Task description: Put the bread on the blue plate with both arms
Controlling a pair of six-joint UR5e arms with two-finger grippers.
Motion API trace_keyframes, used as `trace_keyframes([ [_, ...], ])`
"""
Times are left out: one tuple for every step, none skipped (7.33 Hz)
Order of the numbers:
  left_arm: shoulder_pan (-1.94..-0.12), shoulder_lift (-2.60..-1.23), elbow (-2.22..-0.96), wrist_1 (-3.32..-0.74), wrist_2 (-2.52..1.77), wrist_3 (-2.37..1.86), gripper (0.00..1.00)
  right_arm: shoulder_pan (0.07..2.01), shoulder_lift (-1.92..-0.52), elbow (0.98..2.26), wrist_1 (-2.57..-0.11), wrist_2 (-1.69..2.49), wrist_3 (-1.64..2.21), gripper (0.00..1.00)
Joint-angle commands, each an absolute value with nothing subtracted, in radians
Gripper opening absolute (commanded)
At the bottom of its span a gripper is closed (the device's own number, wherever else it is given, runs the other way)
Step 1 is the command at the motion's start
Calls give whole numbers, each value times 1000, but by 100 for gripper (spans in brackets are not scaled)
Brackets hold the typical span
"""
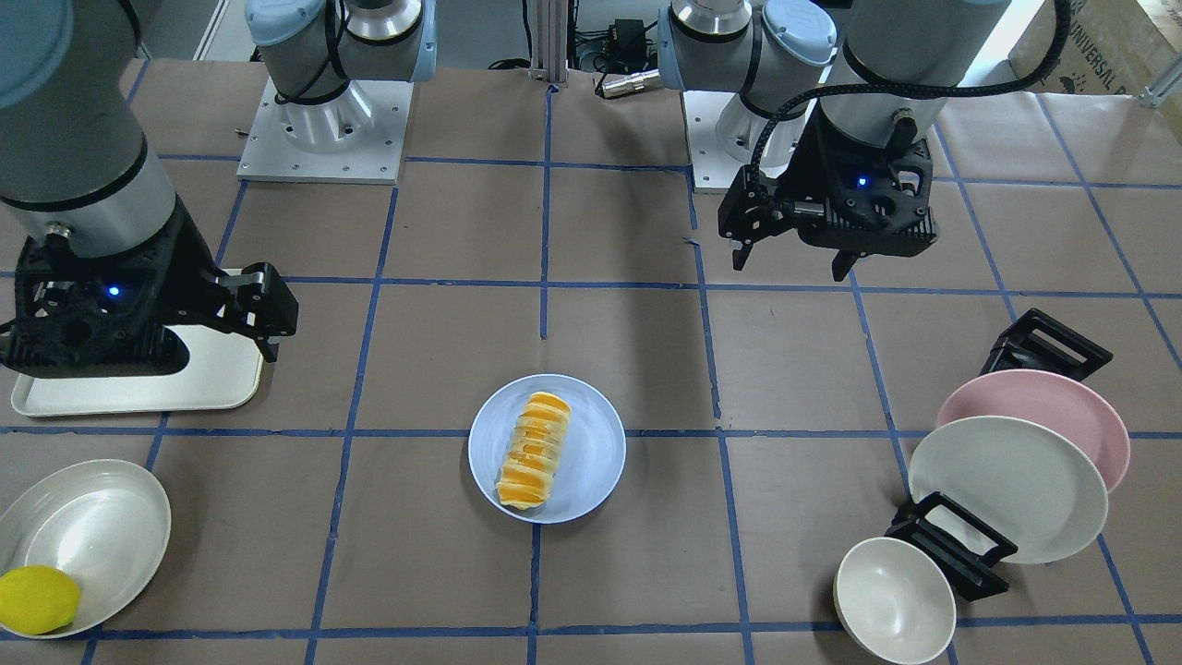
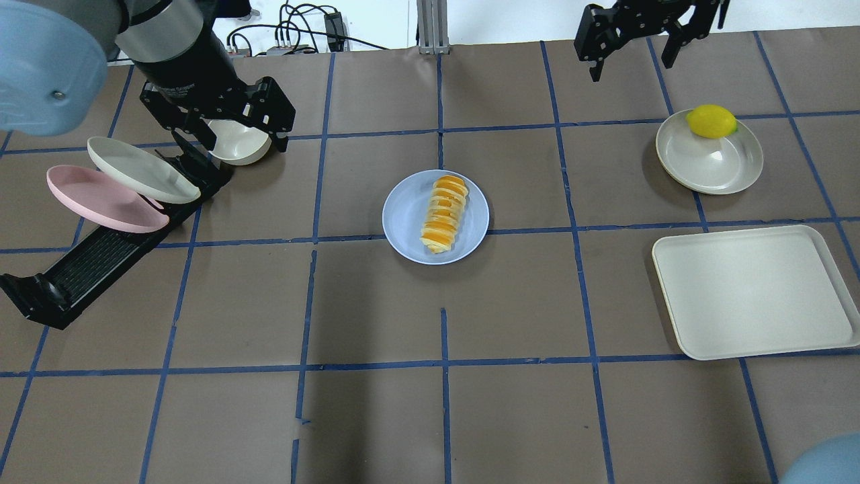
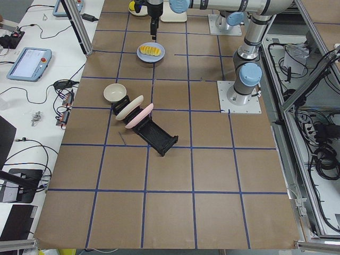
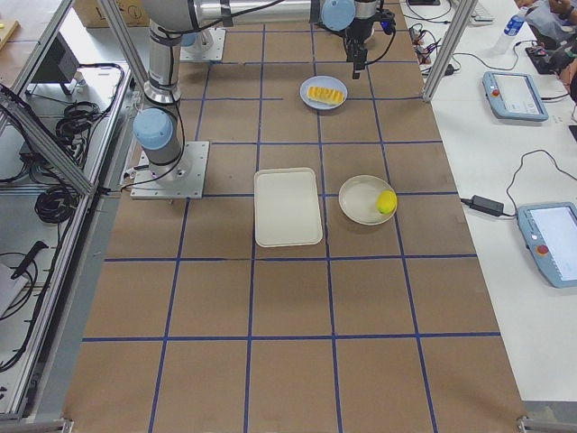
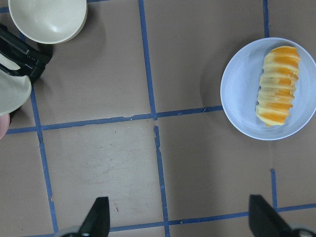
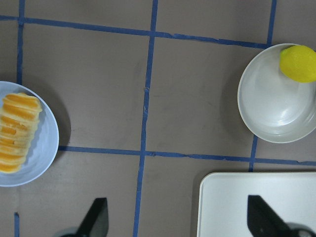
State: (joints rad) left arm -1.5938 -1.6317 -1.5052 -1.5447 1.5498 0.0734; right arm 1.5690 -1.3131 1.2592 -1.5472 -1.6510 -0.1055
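Bread, a ridged golden-orange loaf [image 1: 534, 451], lies on the round pale-blue plastic plate [image 1: 591, 482]. I see left gripper [image 1: 790, 266] and right gripper [image 2: 631, 65] both spread wide, well apart from it.

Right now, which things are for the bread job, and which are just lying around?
For the job: the bread, already lying on the blue plate; the left gripper and right gripper, both open.

Just lying around: the lemon on its cream dish, the tray, the small bowl, the pink plate and cream-white plate on the black rack.

Lemon [image 2: 711, 121] in white dish [image 2: 705, 168], near tray [image 2: 756, 292]
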Motion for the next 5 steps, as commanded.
trace_keyframes([
  [-1595,-1629,-1508,-1539,1549,61,100,1557,-1423,1360,-1542,-1626,-117,100],
  [-1597,-1621,-1509,-1543,1552,45,100,1559,-1487,1423,-1548,-1621,-112,100],
  [-1597,-1624,-1508,-1548,1554,46,100,1568,-1534,1463,-1554,-1609,-107,100],
  [-1597,-1629,-1508,-1540,1552,46,100,1568,-1549,1500,-1555,-1588,-107,100],
  [-1597,-1629,-1508,-1539,1551,48,100,1569,-1555,1520,-1554,-1588,-106,100],
])
